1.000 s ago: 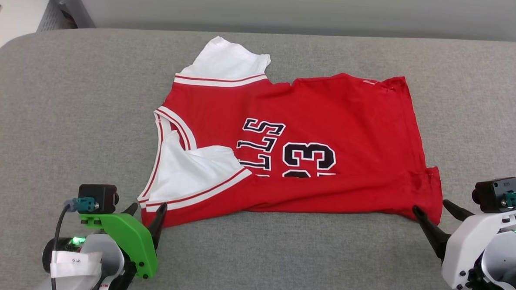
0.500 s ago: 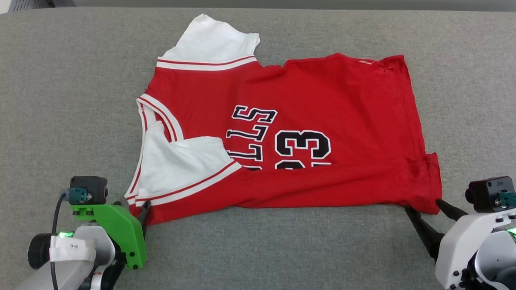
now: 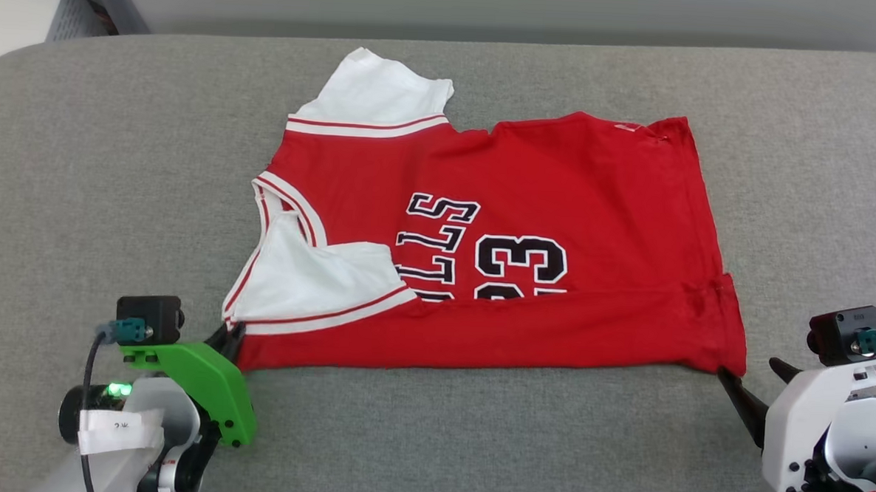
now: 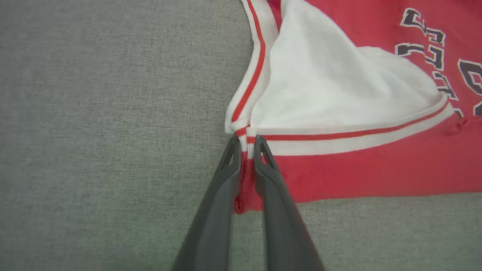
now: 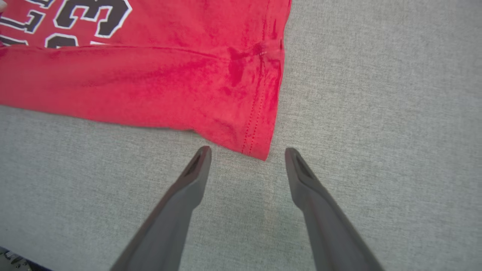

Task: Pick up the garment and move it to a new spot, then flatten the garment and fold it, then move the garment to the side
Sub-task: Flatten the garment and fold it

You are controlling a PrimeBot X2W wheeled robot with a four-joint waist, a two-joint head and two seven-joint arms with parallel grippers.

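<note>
Red jersey (image 3: 559, 170) is newly gripped at its shoulder corner by left end effector (image 4: 245, 142); right end effector (image 5: 248, 150), open beside hem, is not yet engaged.

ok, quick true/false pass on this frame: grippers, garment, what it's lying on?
1. The left gripper is shut on the garment at the corner beside the white sleeve. True.
2. The right gripper is clamped on the hem. False: its jaws stand open at the hem corner, gripping nothing.
3. The garment lies on a grey fabric surface. True.
4. The chest number reads 45. False: it reads 23.
5. The white sleeve is spread outward. False: it is folded over the chest, covering part of the lettering.
</note>
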